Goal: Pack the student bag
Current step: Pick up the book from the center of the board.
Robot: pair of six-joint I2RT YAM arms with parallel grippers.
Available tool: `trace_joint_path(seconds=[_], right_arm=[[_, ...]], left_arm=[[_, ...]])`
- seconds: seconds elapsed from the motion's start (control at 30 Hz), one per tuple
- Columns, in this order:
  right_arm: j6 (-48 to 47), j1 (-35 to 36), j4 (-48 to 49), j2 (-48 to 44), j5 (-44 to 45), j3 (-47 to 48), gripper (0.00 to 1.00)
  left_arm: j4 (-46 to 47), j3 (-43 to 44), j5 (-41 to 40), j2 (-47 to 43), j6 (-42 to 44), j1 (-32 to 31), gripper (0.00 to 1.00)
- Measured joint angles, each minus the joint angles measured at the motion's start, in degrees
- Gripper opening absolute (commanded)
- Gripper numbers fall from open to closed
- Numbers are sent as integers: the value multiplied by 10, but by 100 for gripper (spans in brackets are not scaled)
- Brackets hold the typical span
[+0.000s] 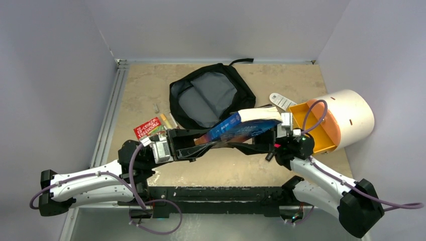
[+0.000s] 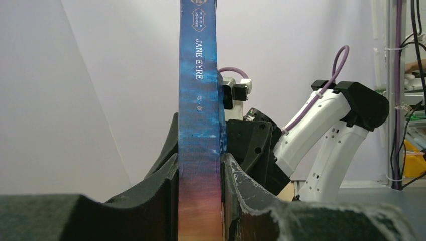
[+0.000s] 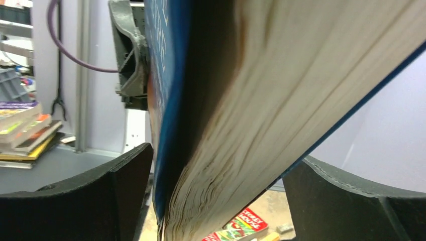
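Observation:
The student bag (image 1: 208, 98), a black backpack, lies open at the back of the table with its grey lining showing. A thick blue book, "Jane Eyre" (image 1: 241, 128), hangs in the air in front of it. My left gripper (image 2: 201, 201) is shut on the book's (image 2: 200, 100) spine end, both fingers pressed against the covers. My right gripper (image 3: 221, 165) stands open around the opposite end. The book's page edge (image 3: 261, 100) slants between its fingers, with a gap showing on the right side. In the top view the right gripper (image 1: 266, 143) sits below the book's right end.
A cream-and-orange cylinder (image 1: 341, 120) lies on its side at the right, mouth toward the arms. A small red book (image 1: 149, 128) and a yellow stick (image 1: 165, 122) lie left of the bag. A white flat device (image 1: 282, 101) lies near the cylinder. Walls enclose three sides.

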Motion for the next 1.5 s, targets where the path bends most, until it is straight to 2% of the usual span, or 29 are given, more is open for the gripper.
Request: trace_joint_path(seconds=[0.1,0.37,0.47,0.6,0.63,0.67,0.77,0.8,0.97,1.2,1.3,1.5], right_arm=[[26,0,22,8,-16,1,81],[128,0,45,62,-58,8,31],[169,0,57,78,-59,7,23],[194,-1,62,83,-58,6,6],[196,-1,62,83,-58,6,2],[200,-1,62,83,-58,6,0],[201,-1,56,77,-58,5,0],[199,-1,53,71,-57,3,0],[172,1,2,13,-19,-25,0],[165,3,-77,-104,153,-22,0],[165,3,-103,-120,199,-1,0],[189,3,-108,-89,228,47,0]], left_arm=[[3,0,3,1,-4,0,0],[28,0,-6,12,-5,0,0],[28,-1,-21,14,-4,3,0],[26,-1,-41,14,-10,4,0],[25,-1,-46,14,-12,4,3],[25,-1,-51,13,-14,4,10],[24,-1,-73,12,-21,2,64],[25,-1,-84,12,-25,2,72],[42,-1,-145,-14,-55,2,75],[89,-35,-179,-46,-104,2,76],[125,-55,-177,-31,-119,2,76],[192,-52,-146,55,-119,2,76]])
